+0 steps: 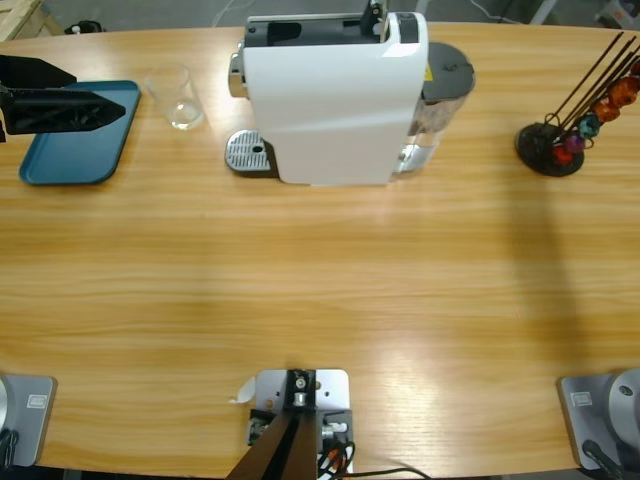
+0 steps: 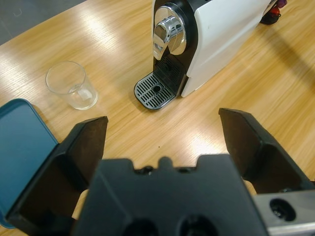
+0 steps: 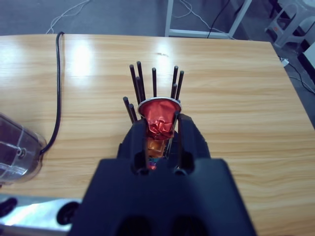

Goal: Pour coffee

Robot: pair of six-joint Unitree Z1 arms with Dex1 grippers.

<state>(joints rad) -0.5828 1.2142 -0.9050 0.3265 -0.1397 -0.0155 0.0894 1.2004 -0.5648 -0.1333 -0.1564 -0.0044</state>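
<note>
The white coffee machine (image 1: 335, 100) stands at the back middle of the table, and its spout and drip tray (image 2: 155, 91) face my left wrist view. An empty clear glass (image 1: 180, 98) stands left of the machine, also as the glass (image 2: 73, 86), apart from the drip tray. My left gripper (image 1: 100, 92) hovers over the blue tray at the far left, jaws wide open and holding nothing (image 2: 165, 125). My right gripper (image 3: 158, 123) is shut on a red coffee capsule (image 3: 158, 118) directly above the black capsule rack (image 3: 152, 81). It does not show in the high view.
A blue tray (image 1: 60, 160) lies at the far left edge. The capsule rack (image 1: 550, 148) with several coloured capsules stands at the far right. The machine's clear water tank (image 1: 440, 110) sits on its right side, and a black cable (image 3: 59, 73) runs across the table behind it.
</note>
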